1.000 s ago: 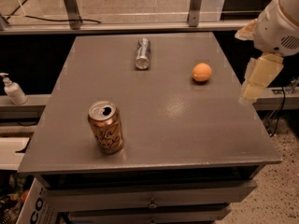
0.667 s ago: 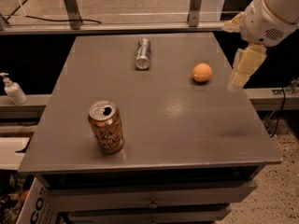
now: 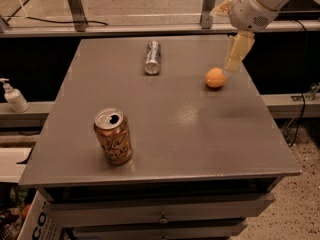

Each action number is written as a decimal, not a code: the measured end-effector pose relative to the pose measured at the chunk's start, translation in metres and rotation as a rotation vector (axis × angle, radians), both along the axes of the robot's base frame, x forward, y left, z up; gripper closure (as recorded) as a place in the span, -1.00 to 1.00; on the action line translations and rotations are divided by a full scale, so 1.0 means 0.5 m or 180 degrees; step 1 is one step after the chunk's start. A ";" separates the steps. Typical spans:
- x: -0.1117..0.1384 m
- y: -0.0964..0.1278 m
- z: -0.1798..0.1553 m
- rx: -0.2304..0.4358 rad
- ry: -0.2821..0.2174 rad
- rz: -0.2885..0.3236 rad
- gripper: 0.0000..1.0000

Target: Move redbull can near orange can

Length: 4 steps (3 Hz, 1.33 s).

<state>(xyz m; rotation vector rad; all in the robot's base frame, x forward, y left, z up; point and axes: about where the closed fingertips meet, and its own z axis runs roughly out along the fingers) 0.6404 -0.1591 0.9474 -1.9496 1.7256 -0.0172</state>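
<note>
Camera view: grey table (image 3: 210,149) with drawers (image 3: 160,215) under the front edge, glass-and-metal railing (image 3: 75,6) behind it, speckled floor at lower right. The orange can (image 3: 113,136) stands upright on the table's front-left part, pull-tab top opened, dark swirly lettering facing the camera. All places are given from the orange can. The redbull can (image 3: 152,57) lies on its side well behind it and slightly to the right, near the far edge, its end pointing toward the camera; the two cans are well apart. A small round orange fruit (image 3: 215,77) sits behind and far to the right, on the table, level with a spot just in front of the redbull can. The gripper (image 3: 227,34) hangs in the air further back and right, just above and behind the fruit, not touching it; its cream fingers (image 3: 239,51) are spread apart, grasping nothing. A white pump bottle (image 3: 14,96) stands off the table to the left, on a lower ledge. A cardboard box (image 3: 42,219) is below and to the left, on the floor.
</note>
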 end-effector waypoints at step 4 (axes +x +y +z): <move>0.055 0.139 -0.053 -0.0374 -0.0256 0.0855 -1.00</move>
